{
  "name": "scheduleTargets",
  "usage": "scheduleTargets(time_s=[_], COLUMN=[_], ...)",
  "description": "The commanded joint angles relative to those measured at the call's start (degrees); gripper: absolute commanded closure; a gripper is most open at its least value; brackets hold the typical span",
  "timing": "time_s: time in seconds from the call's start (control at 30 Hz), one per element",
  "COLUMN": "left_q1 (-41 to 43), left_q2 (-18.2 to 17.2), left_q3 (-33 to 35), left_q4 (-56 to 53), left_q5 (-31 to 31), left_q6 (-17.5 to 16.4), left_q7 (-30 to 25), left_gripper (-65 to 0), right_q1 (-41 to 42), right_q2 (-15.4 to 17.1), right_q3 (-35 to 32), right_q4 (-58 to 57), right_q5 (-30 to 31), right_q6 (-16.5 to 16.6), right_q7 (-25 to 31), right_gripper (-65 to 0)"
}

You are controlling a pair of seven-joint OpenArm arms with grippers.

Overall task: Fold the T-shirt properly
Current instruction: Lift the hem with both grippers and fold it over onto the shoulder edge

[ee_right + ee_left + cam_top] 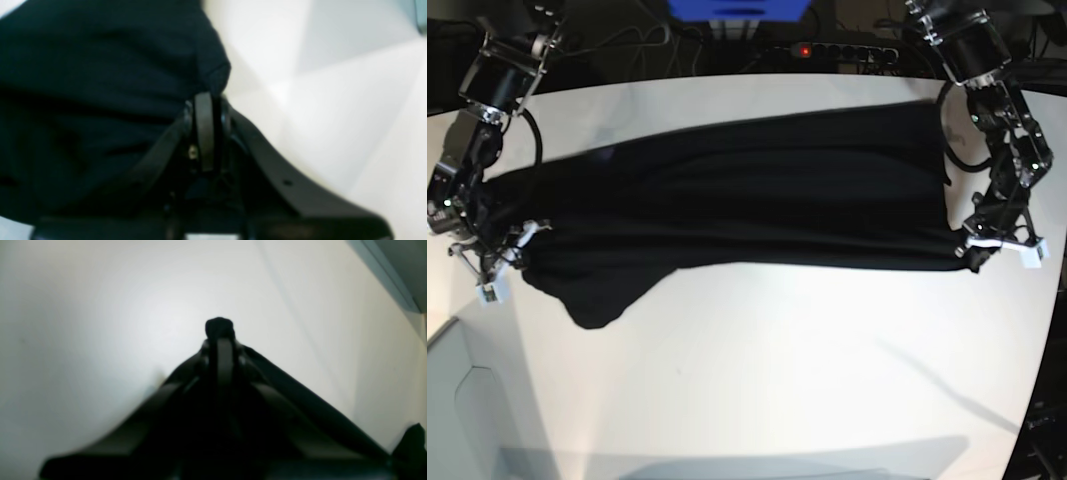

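The black T-shirt (747,205) hangs stretched across the white table (757,380) between both arms, its lower edge lifted and a sleeve drooping at the lower left. My left gripper (972,258), on the base view's right, is shut on one end of the T-shirt. A small tuft of black cloth (219,327) sticks out past that left gripper (223,343) in the left wrist view. My right gripper (519,252), on the base view's left, is shut on the other end. In the right wrist view the T-shirt (100,83) fills the left side above the right gripper (205,100).
A blue object (737,10) and a black power strip with a red light (842,48) lie beyond the table's far edge. The table's right edge (383,273) shows in the left wrist view. Bare white tabletop spreads in front of the shirt.
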Motion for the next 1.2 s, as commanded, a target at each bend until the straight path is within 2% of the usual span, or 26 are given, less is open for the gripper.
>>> scheduleTargets(time_s=[0.0,0.6,0.87,1.0,1.07,1.17], left_q1=[-0.75,0.04,4.96,7.25,8.65,10.50], left_q2=[-1.13,-1.13,-0.25,1.77,1.86,1.77], left_q3=[-0.30,0.05,-0.03,-0.30,-0.30,-0.39], left_q4=[1.09,2.32,14.19,18.94,20.26,20.70], left_q5=[-0.45,-0.98,-0.98,-0.45,-0.45,-0.37], left_q6=[-0.01,-0.62,-14.16,-20.23,-21.63,-21.81], left_q7=[-1.45,-0.92,-1.45,-1.45,-1.45,-1.45], left_gripper=[0.0,0.0,0.0,0.0,0.0,0.0], right_q1=[1.33,1.42,2.04,4.68,4.94,4.68], right_q2=[1.16,0.72,0.54,-0.78,-0.87,-0.69], right_q3=[0.42,0.42,0.51,0.42,0.42,0.42], right_q4=[0.97,1.41,0.97,1.06,1.41,1.50], right_q5=[0.22,0.22,0.13,0.13,0.13,0.13], right_q6=[0.43,0.43,0.43,0.43,0.43,0.43], right_q7=[1.26,1.26,1.88,1.97,1.70,1.26], right_gripper=[0.0,0.0,0.0,0.0,0.0,0.0])
